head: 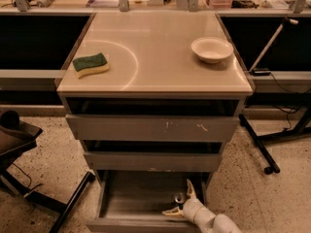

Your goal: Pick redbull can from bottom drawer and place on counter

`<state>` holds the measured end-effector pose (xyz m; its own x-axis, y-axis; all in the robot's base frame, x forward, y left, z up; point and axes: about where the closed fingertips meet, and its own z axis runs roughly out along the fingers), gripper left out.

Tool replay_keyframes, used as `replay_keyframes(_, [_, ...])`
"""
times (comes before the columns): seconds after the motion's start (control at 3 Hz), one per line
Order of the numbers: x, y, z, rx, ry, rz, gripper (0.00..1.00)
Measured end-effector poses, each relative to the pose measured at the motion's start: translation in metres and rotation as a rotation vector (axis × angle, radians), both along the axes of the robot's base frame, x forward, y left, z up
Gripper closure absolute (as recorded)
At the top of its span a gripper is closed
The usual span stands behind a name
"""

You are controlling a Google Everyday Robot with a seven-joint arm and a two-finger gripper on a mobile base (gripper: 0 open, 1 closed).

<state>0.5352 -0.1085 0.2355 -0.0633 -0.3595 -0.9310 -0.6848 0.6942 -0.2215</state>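
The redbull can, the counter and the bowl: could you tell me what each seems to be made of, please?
The redbull can: metal, from its shiny silver top. The counter: probably laminate, glossy beige, reflecting light. The bowl: ceramic or plastic, smooth white. The gripper sits open around the can in the bottom drawer.

Single camera, high, tilted down at drawer unit front, mid-range; counter 12 o'clock, gripper 5 o'clock, at bottom drawer.
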Motion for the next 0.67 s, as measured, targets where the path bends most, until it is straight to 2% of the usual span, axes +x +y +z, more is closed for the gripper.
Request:
replay_keyframes(0.33, [0.0012,-0.0014,-0.0042,-0.011,0.007,-0.01,0.0])
replay_keyframes(0.67, [0.0006,0.0063,-0.0036,0.009,0.021,0.027,0.0])
